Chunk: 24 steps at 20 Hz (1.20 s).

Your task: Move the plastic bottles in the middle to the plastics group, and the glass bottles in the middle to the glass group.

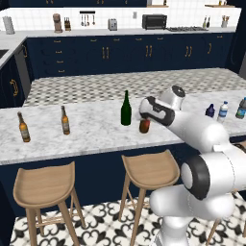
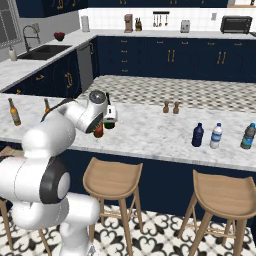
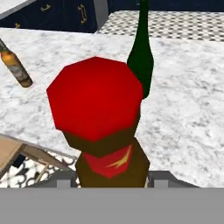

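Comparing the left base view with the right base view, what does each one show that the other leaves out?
Left base only: the tall green bottle in full, and a gas cooktop on the back counter. Right base only: a sink with faucet and two small wooden shakers. Both: the red-topped brown bottle at the fingers, two amber beer bottles, and the navy bottle.

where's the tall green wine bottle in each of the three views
Left base view: green wine bottle stands mid-counter, just left of the arm's hand.
Right base view: mostly hidden behind the hand; a dark sliver of it shows at its right edge.
Hand view: upper middle, behind the red-topped bottle.
Shared landmark: the red-topped bottle beside it.
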Motion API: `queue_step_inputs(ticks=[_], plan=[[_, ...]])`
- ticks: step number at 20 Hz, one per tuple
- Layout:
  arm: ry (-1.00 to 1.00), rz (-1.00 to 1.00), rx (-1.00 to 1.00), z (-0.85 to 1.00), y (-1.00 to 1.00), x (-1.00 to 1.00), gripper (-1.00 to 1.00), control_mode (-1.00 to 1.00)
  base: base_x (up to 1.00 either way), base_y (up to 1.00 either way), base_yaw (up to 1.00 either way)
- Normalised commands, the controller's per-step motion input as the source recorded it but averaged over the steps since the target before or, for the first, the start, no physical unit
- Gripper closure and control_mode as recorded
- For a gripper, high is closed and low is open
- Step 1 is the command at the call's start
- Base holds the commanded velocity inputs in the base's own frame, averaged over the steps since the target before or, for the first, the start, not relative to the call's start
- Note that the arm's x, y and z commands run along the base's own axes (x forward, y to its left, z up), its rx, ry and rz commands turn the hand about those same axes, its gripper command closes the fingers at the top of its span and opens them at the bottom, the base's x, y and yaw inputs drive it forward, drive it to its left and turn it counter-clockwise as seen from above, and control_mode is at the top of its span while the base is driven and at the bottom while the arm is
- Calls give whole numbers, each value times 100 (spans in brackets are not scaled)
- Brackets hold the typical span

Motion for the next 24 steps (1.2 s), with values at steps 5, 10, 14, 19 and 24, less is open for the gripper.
queue_step_inputs(ticks=[5, 10, 14, 19, 24], plan=[[10, 22, -8, 18, 100, -16, 100, -100, 0, 0, 0], [3, 16, -9, 2, 100, -2, 100, -100, 0, 0, 0], [0, 10, -6, 0, 95, 0, 100, -100, 0, 0, 0], [0, 11, 0, 0, 69, -15, 100, -100, 0, 0, 0], [-4, 2, 0, 0, 93, -2, 100, -100, 0, 0, 0]])
